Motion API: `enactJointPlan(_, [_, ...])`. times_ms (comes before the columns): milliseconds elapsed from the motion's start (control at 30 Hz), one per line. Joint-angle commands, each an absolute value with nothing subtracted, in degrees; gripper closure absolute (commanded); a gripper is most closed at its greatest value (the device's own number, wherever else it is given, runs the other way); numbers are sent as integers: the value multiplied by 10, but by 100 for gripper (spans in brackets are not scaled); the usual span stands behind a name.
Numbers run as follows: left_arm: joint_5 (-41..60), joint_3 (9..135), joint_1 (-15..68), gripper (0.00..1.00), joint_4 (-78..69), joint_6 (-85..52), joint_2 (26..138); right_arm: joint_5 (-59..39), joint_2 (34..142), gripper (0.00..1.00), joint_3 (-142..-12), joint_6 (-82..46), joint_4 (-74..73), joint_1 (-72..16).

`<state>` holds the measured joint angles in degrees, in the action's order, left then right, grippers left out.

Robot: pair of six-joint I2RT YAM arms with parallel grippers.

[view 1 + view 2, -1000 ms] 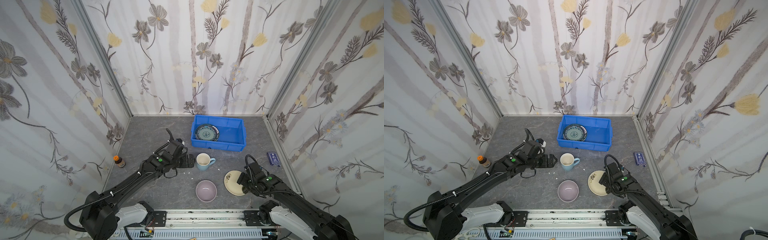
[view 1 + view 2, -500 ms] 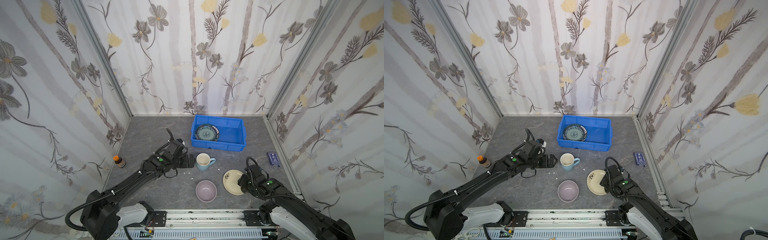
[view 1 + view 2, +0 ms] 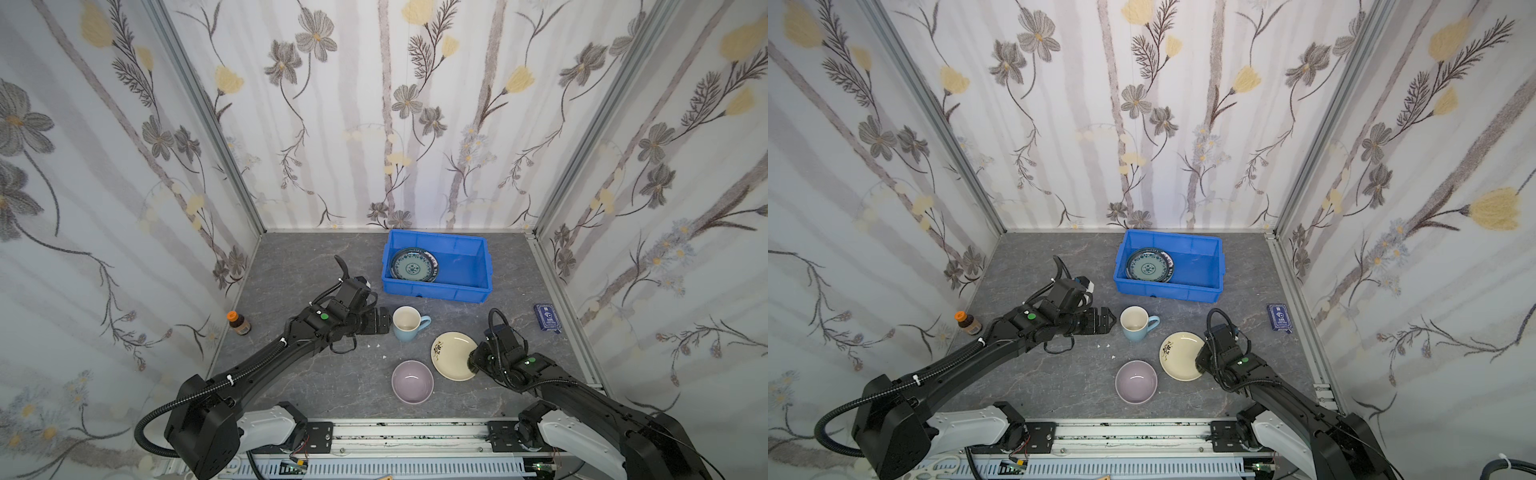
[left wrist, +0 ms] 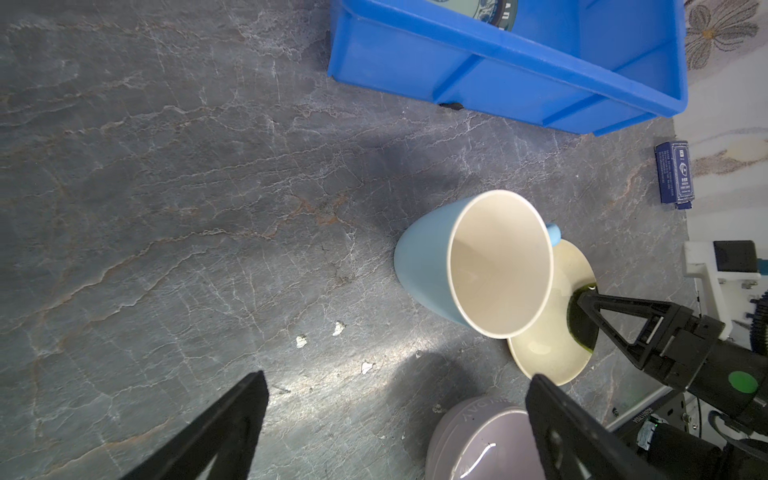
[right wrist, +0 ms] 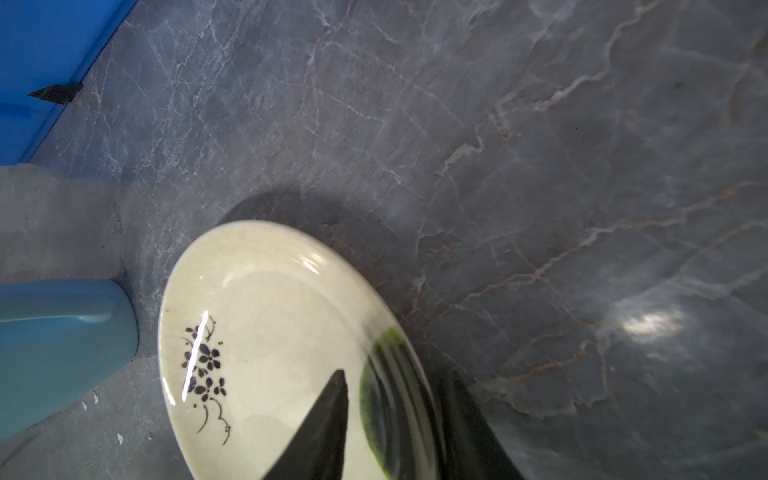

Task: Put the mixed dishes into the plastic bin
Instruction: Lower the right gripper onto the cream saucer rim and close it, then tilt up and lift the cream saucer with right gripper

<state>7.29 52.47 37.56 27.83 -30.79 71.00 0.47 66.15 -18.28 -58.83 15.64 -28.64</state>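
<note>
The cream plate (image 3: 453,353) (image 3: 1179,353) with a black flower mark is held just above the grey floor at front right. My right gripper (image 3: 471,359) (image 5: 397,374) is shut on its right rim, one finger on the plate's top face (image 5: 270,332) and the other outside the rim. A light-blue mug (image 3: 407,324) (image 4: 478,266) stands upright just right of my open left gripper (image 3: 384,322) (image 4: 395,386), which holds nothing. The lilac bowl (image 3: 412,381) (image 3: 1136,381) sits in front of the mug. In the blue plastic bin (image 3: 436,289) (image 3: 1167,291) a teal-patterned plate (image 3: 413,265) leans at the left end.
A small brown bottle (image 3: 238,323) with an orange cap stands near the left wall. A dark blue card box (image 3: 546,318) lies by the right wall. A few white crumbs (image 4: 338,328) dot the floor in front of the left gripper. Walls close in on three sides.
My right gripper's fingers have closed in from wide open onto the cream plate's rim, and the plate has been lifted and carried slightly left and back. The left arm has moved slightly.
</note>
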Motion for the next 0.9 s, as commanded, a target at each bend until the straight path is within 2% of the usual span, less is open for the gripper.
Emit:
enactJointPlan(0, [61,537,376,0,281,-305,716,-27,679,72,-186,-576,180,-287])
enactJointPlan(200, [54,553,375,0,293,-302,720,-37,703,85,-200,-562,165,-287])
enactJointPlan(533, [39,578,376,0,310,-301,720,-57,730,91,-246,-526,153,-285])
enactJointPlan(600, [36,584,375,0,314,-299,733,-59,730,96,-252,-520,153,-284])
enactJointPlan(867, [29,604,374,0,324,-300,740,-64,711,97,-260,-496,160,-258])
